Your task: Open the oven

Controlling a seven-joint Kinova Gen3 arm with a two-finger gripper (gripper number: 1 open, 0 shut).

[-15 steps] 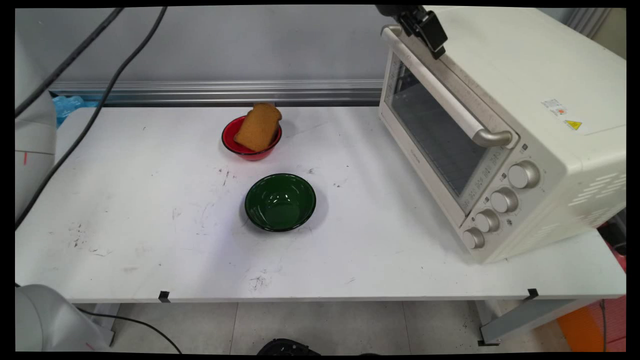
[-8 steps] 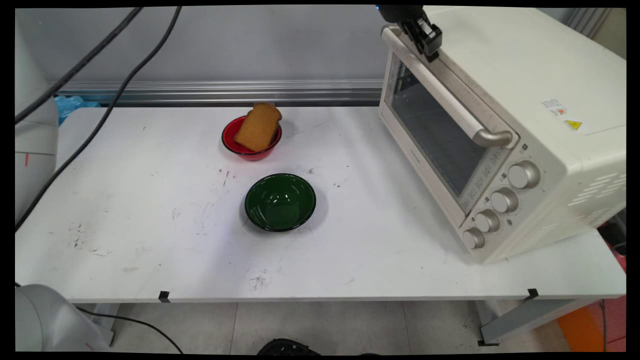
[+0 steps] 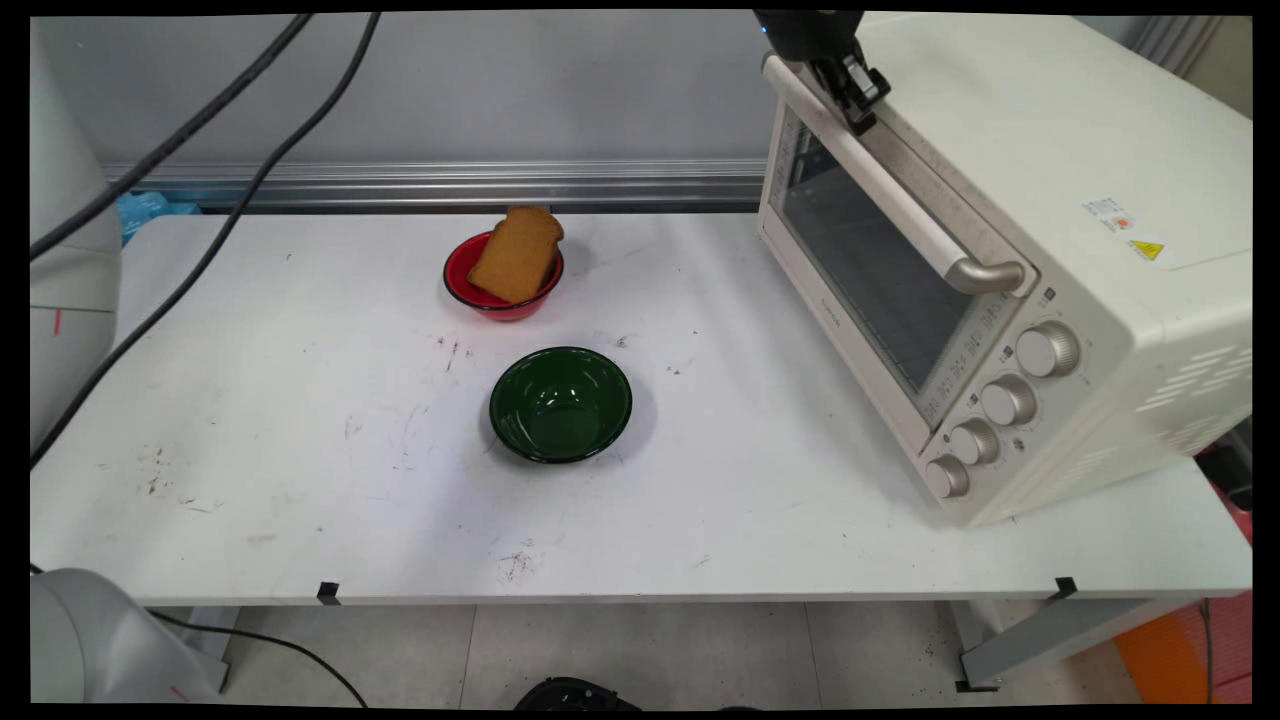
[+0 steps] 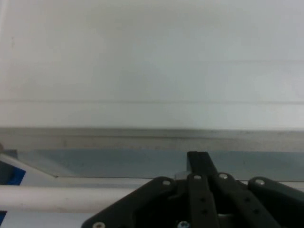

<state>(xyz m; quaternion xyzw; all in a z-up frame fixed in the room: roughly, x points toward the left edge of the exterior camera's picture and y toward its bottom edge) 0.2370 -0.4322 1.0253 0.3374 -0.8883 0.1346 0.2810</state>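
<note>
My black gripper (image 3: pixel 858 112) hangs at the top edge of the main view, its tip against the upper far end of the oven door, just behind the door's silver handle (image 3: pixel 880 180). The cream toaster oven (image 3: pixel 1060 150) stands at the right with its glass door (image 3: pixel 860 270) closed. In the hand view the gripper (image 4: pixel 197 159) shows its two fingers pressed together, with nothing between them, over the door's top edge. The pale handle bar (image 4: pixel 47 197) runs along the lower left, and the oven's top (image 4: pixel 152 61) fills the upper half.
A red bowl (image 3: pixel 478 293) holding a slice of brown toast (image 3: pixel 515 255) sits mid-table toward the back. An empty dark green bowl (image 3: pixel 560 403) stands in front of it. Four knobs (image 3: pixel 1005 400) line the oven's front right. Black cables (image 3: pixel 200 150) hang at upper left.
The gripper has shifted a little left along the oven's top edge and turned more upright, its tip dropping closer behind the handle. Bowls, toast and oven door have not moved.
</note>
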